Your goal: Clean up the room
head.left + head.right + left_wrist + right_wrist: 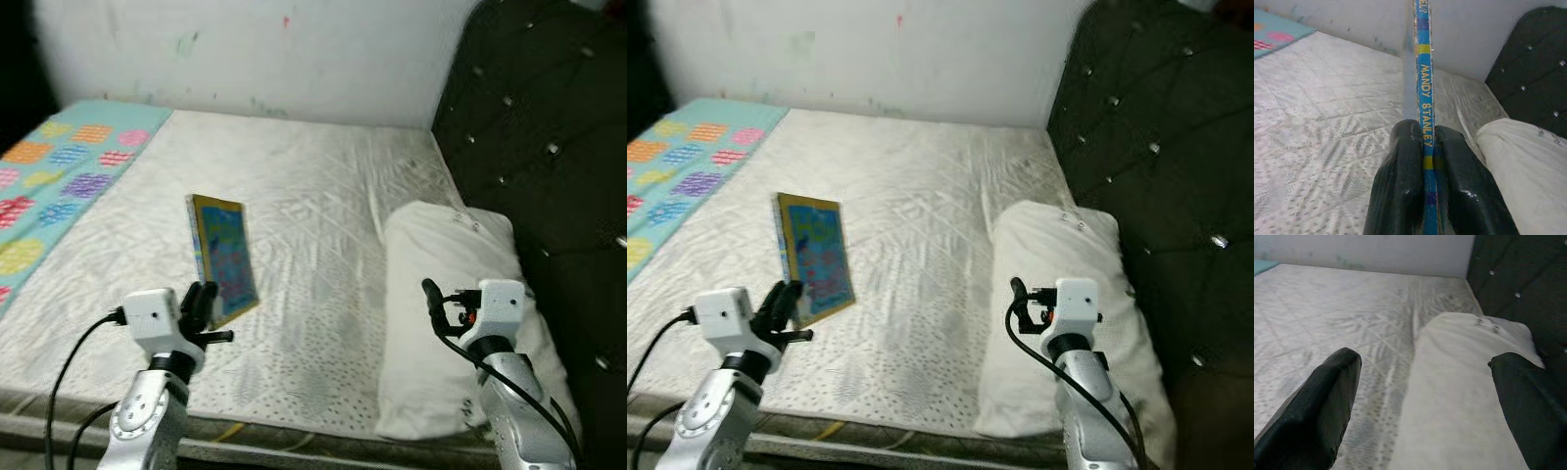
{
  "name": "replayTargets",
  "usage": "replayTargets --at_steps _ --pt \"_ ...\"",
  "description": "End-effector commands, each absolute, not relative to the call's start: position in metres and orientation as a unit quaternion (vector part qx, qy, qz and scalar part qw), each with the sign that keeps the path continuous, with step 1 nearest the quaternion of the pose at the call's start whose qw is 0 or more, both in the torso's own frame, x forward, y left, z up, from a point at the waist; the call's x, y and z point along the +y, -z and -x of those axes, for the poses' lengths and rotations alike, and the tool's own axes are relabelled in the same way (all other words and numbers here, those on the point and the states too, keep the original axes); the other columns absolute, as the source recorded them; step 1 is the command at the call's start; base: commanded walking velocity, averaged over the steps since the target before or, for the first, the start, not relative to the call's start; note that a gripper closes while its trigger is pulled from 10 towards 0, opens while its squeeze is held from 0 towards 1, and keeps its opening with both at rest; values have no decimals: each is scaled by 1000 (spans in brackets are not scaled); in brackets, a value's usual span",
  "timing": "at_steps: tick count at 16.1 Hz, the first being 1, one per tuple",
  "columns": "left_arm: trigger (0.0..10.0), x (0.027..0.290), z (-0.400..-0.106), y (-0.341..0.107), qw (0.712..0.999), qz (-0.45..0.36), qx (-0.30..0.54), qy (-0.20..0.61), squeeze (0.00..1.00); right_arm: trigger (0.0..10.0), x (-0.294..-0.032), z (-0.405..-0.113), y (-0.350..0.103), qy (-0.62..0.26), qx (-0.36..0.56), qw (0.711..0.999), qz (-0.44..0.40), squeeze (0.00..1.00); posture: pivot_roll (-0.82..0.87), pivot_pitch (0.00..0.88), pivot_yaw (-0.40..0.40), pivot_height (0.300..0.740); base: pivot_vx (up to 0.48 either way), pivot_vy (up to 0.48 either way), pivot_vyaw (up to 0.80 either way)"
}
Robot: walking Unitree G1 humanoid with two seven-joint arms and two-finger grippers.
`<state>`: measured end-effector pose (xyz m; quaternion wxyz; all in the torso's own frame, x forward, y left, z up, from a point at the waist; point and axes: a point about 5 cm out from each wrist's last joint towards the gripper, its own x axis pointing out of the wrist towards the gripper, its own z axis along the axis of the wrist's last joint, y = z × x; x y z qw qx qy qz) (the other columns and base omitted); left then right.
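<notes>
left gripper (1425,161) fingers clamped on book (223,257) spine, lifted above bed (323,196) at 10 o'clock | thin, stiff, light; may pivot | right gripper (1425,382) fingers apart over pillow (441,294)

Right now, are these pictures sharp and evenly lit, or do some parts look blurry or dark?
Both eye views are soft and dim toward the edges, the headboard nearly black. In the left wrist view the book spine reads clearly and the left gripper's fingers are fairly sharp too. In the right wrist view the right gripper's fingers are dark but clearly outlined over the pillow.
</notes>
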<state>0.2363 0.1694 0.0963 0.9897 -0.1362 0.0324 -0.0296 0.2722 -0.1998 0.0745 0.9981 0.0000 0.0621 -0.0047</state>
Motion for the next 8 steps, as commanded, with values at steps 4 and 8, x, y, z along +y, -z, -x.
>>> replayTargets --at_steps 4,8 --pt "10000 165 -241 -109 990 130 2 45 0 10000 -204 -275 -77 8 58 998 2 0 -79 0 -40 740 0 0 -800" --pt "10000 165 -242 -109 991 128 2 42 0 10000 -203 -276 -77 8 56 998 0 0 -78 0 -40 740 0 0 -786"
